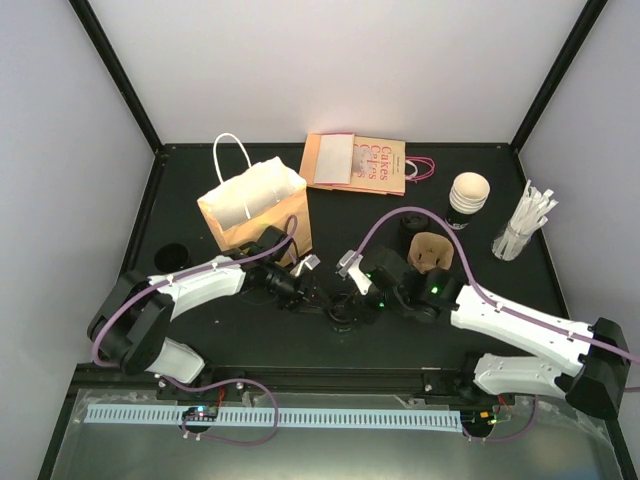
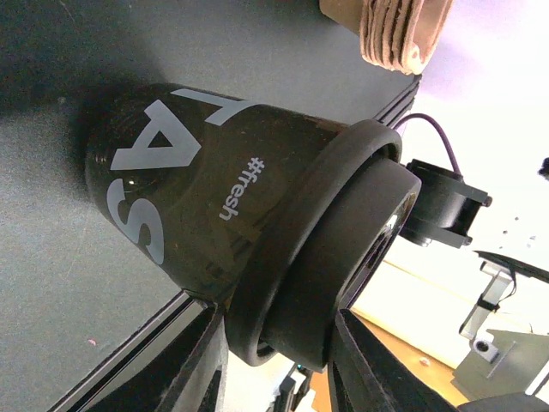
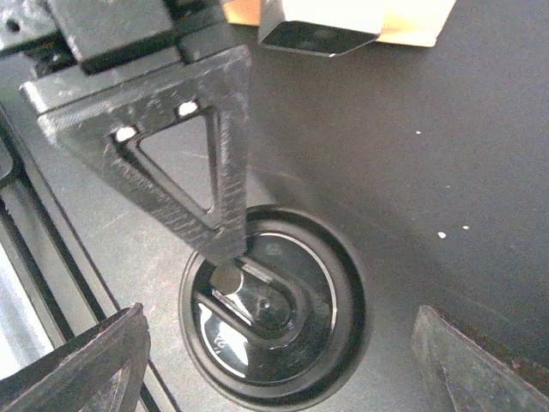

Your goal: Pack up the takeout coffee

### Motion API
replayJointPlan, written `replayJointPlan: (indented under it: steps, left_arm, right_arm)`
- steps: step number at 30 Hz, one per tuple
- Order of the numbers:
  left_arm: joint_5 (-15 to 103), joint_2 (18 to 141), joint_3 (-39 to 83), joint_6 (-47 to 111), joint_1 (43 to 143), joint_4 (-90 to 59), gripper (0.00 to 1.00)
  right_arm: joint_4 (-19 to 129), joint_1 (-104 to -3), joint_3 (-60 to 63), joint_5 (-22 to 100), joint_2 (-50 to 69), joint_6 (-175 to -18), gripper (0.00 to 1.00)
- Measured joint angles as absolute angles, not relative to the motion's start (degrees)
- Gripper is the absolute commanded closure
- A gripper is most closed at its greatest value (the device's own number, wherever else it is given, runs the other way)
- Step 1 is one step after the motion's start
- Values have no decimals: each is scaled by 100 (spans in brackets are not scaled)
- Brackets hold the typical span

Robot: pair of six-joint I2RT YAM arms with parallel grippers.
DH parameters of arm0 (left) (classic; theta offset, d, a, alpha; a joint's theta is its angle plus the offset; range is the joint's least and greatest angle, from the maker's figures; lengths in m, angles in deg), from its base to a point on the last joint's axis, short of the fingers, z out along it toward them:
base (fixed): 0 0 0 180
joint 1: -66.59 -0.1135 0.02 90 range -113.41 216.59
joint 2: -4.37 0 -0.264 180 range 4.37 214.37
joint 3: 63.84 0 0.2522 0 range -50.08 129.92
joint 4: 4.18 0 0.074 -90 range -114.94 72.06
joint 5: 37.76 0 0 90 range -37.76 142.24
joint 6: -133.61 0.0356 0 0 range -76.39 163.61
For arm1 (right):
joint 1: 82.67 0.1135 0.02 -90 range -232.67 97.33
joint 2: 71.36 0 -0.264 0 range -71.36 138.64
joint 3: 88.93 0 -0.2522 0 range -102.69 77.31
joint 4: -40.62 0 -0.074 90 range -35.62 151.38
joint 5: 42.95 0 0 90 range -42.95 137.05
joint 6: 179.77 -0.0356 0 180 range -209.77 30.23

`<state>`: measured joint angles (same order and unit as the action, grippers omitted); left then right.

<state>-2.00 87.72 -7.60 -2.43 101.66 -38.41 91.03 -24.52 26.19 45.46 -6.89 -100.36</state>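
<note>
Now the left hand (image 2: 276, 367) is at the takeout coffee (image 2: 214, 215) (lid (image 3: 287, 330) on); right hand (image 3: 279, 365) spread wide

A brown paper bag (image 1: 255, 205) stands upper left of centre, with flat printed bags (image 1: 355, 162) lying at top centre, a pulp cup carrier (image 1: 432, 250) right of centre and white wrapped straws (image 1: 525, 222) at far right

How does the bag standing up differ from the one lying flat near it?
The standing bag is upright and open at the top; the flat bag lies folded down. The standing bag looks plain and has a white handle; the flat bag bears red lettering and has pink handles. Both are tan paper carrier bags.
</note>
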Motion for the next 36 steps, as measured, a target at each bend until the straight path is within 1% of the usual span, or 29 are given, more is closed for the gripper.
replayJointPlan:
  steps: [7,16,22,31,33,36]
  left_arm:
    - [-185,8772,-760,-210,10153,-3847,63]
    - [-167,8768,-793,-204,10153,-3847,62]
    - [-156,8768,-793,-204,10153,-3845,60]
    - [-137,8768,-793,-204,10153,-3847,59]
    - [-137,8768,-793,-204,10153,-3847,57]
    - [-115,8765,-793,-202,10153,-3854,48]
  right_arm:
    - [9245,-2183,2622,4494,-492,-10012,14]
    - [9288,-2026,2622,4693,-106,-10069,11]
    - [9339,-2002,2622,4883,63,-10128,14]
    - [9457,-1842,2493,5237,106,-10204,14]
    - [9481,-1816,2442,5294,106,-10217,14]
    - [9544,-1718,2331,5370,106,-10270,14]
